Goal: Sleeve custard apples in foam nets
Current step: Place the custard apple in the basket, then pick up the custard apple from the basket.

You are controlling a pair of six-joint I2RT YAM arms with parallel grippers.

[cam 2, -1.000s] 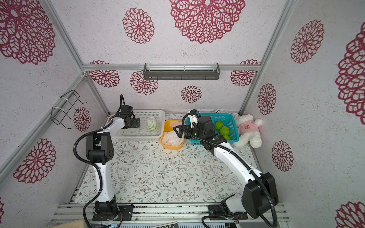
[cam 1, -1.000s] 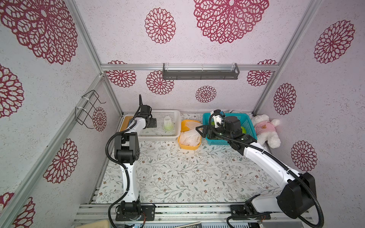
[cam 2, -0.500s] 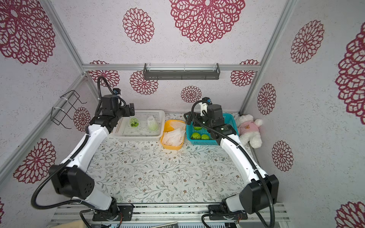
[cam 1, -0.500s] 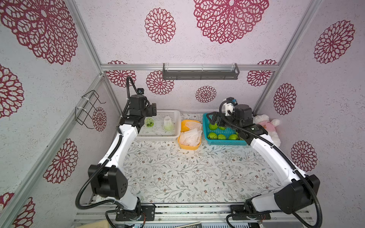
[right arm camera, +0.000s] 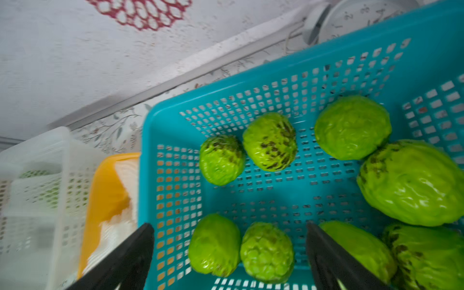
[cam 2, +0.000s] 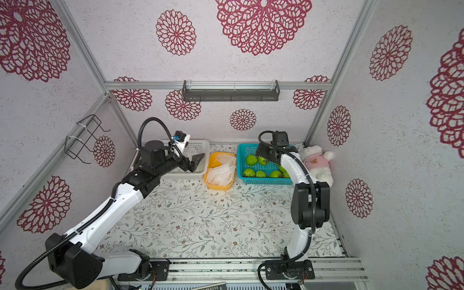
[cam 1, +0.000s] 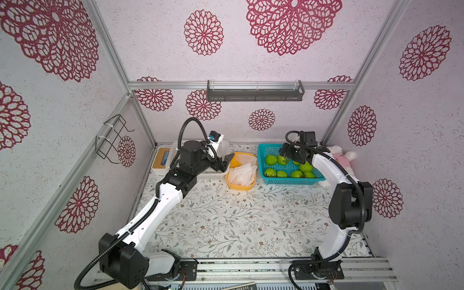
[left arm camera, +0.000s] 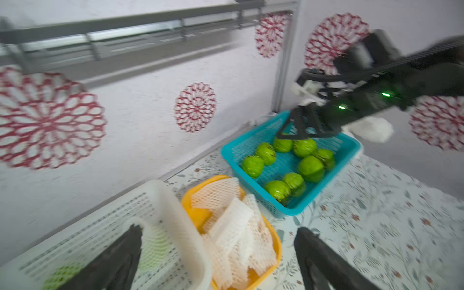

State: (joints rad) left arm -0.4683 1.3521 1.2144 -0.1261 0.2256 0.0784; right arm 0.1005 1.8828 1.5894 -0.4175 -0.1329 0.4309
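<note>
Several bare green custard apples (cam 1: pixel 271 160) (cam 2: pixel 251 160) lie in a teal basket (cam 1: pixel 291 181). White foam nets (cam 1: pixel 242 170) (left arm camera: pixel 216 193) are piled in a yellow tub (cam 1: pixel 239 187). My left gripper (cam 1: pixel 226 162) (left arm camera: pixel 221 229) is open and empty, hovering over the right end of the white basket (left arm camera: pixel 175 216), beside the tub. A netted fruit (left arm camera: pixel 155 248) lies in that basket. My right gripper (cam 1: pixel 286 153) (right arm camera: pixel 229 225) is open above the teal basket. In the right wrist view two apples (right arm camera: pixel 214 244) (right arm camera: pixel 267 252) lie below its jaws, untouched.
A plush toy (cam 1: pixel 339 155) sits right of the teal basket. A small white box with a wooden top (cam 1: pixel 162 160) stands left of the white basket. A grey shelf (cam 1: pixel 254 94) hangs on the back wall and a wire rack (cam 1: pixel 113 140) on the left wall.
My left arm has swung right along the white basket to its end by the yellow tub. My right gripper has shifted over the teal basket's back part. Both stay open.
</note>
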